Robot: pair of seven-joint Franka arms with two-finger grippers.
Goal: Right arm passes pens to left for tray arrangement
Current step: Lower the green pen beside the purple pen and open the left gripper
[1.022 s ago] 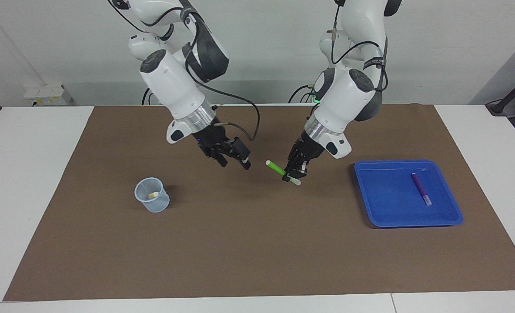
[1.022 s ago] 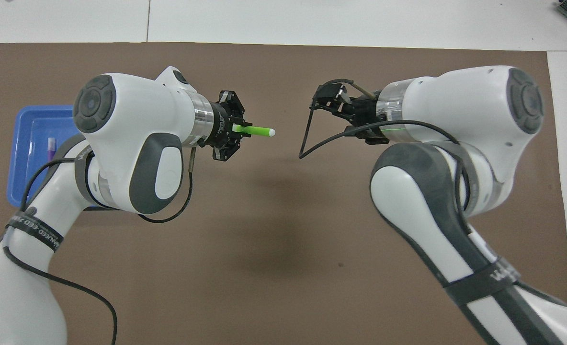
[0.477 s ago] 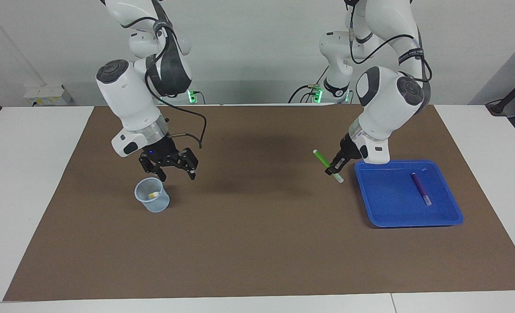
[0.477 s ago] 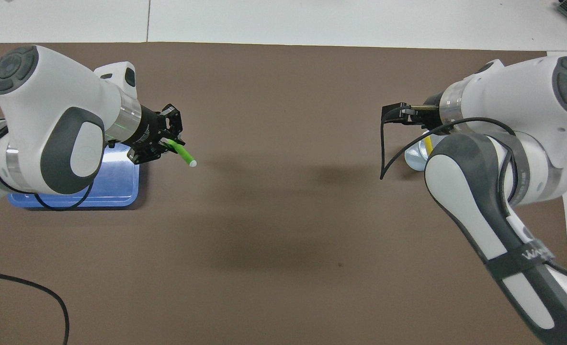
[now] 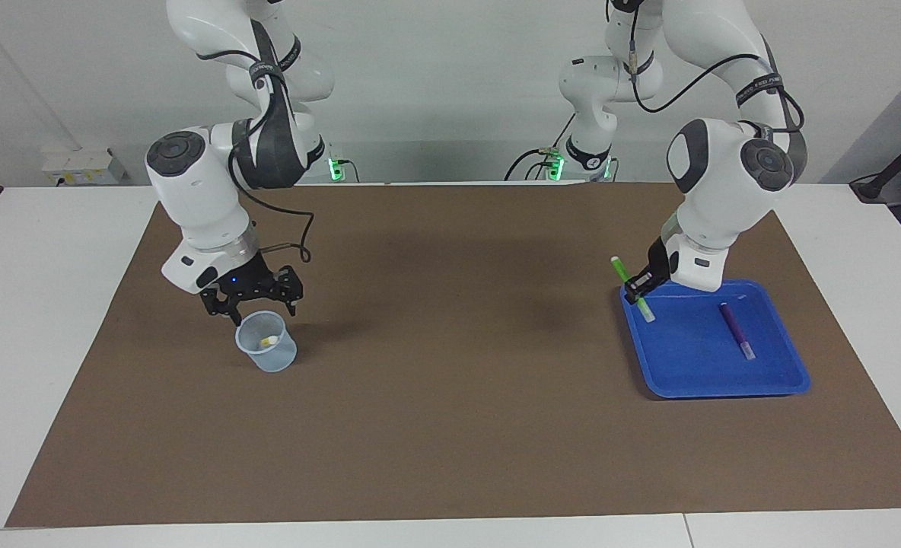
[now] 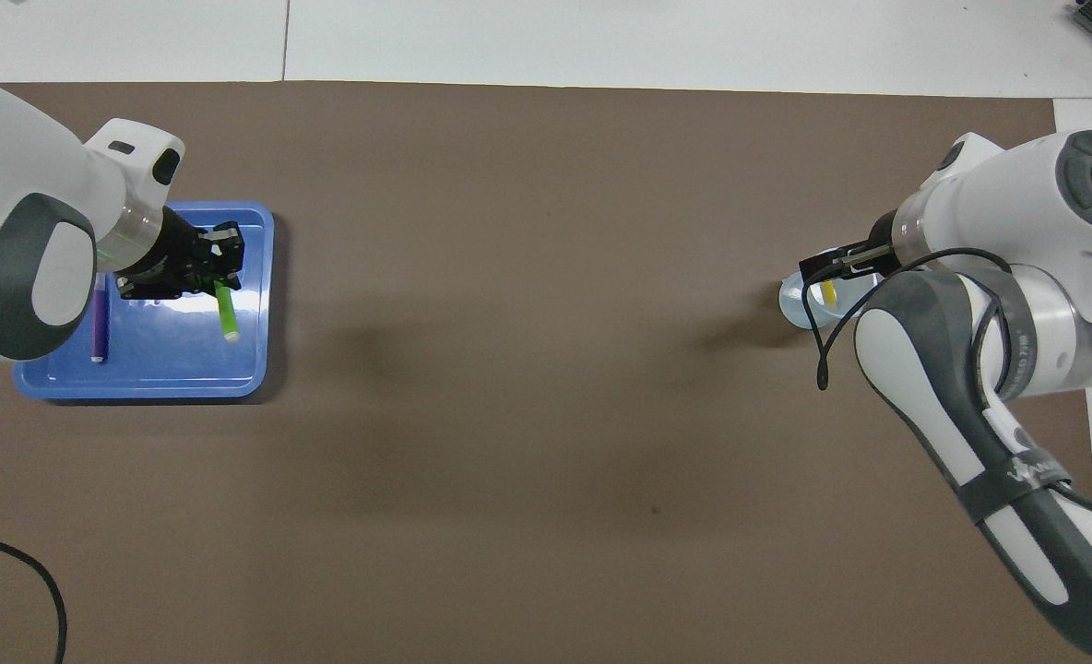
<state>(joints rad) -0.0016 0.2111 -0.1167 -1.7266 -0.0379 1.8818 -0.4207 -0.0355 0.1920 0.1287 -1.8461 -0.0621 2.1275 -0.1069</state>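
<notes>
Three pens were in view. The green pen (image 5: 631, 290) was clamped in the left gripper (image 5: 636, 288), whose fingertips were pressed shut on the pen's middle. That gripper hung over the blue tray (image 5: 724, 384), above the rim nearest the table's centre. In the facing view the pen tilted, its green end pointing to about eleven o'clock and its pale cap to about five o'clock, high over the tray floor. In the overhead view the same pen (image 6: 226, 312) pointed toward six o'clock from the left gripper (image 6: 217, 274).

The purple pen (image 5: 736, 330) lay flat in the tray (image 6: 260, 277), toward the left arm's end of the table, well apart from the green one, running from eleven to five o'clock in the facing view.

The yellow pen (image 5: 269, 342) stood inside a small clear cup (image 5: 266, 352) toward the right arm's end of the brown mat (image 5: 450, 426). The right gripper (image 5: 251, 302) hovered just over the cup's rim, its fingers spread wide and holding nothing. From overhead that gripper (image 6: 832, 268) covered part of the cup (image 6: 793, 304), with the yellow pen (image 6: 827, 293) showing beneath it.
</notes>
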